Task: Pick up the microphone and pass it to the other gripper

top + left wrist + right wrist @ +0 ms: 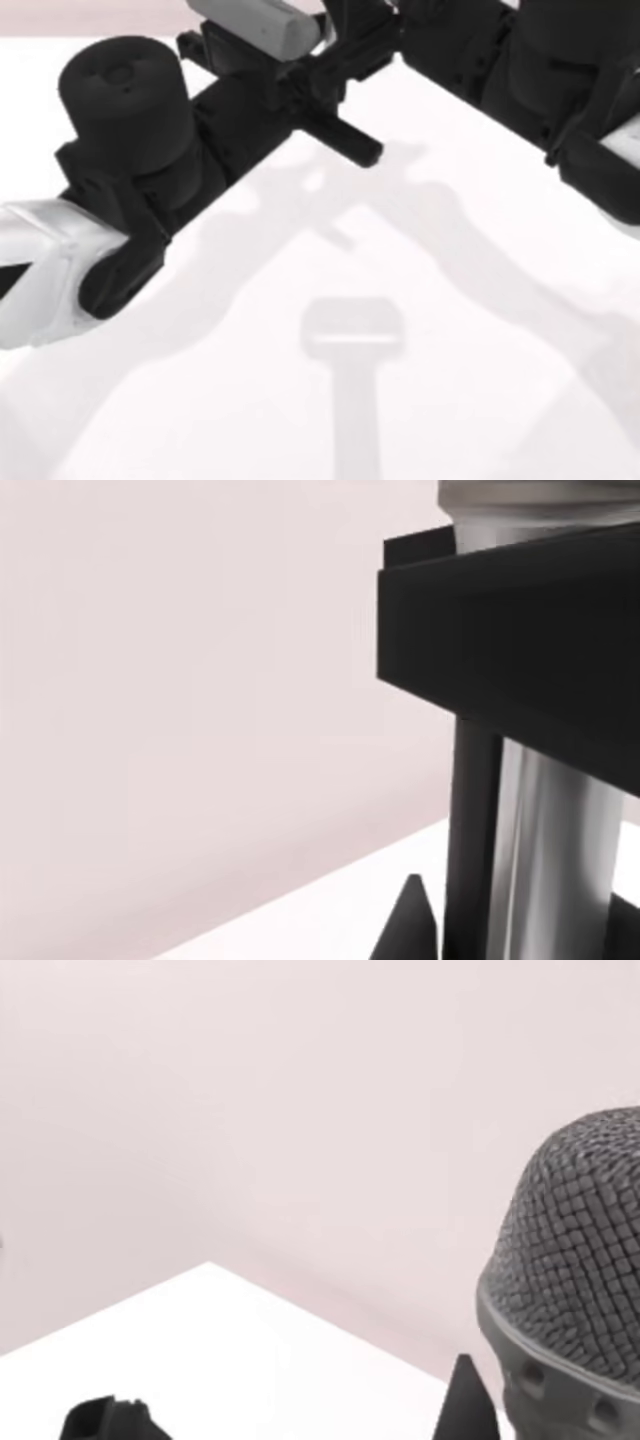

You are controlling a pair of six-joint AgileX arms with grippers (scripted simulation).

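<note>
Both arms meet high above the table at the top middle of the top view. The microphone's [352,137] black handle end juts out below my left gripper [300,100]. In the left wrist view the handle [540,860] fills the gap between the two pointed fingers [410,925], so that gripper is shut on it. My right gripper [345,60] crosses the microphone higher up, as a black block [510,630] in front of it. In the right wrist view the grey mesh head [580,1260] stands against one finger [462,1405]; the other finger is hidden.
The white table [450,330] lies far below and carries only the arms' grey shadows [352,330]. A pale pink wall [200,680] rises behind the table's far edge. A black part of the other arm [100,1422] shows low in the right wrist view.
</note>
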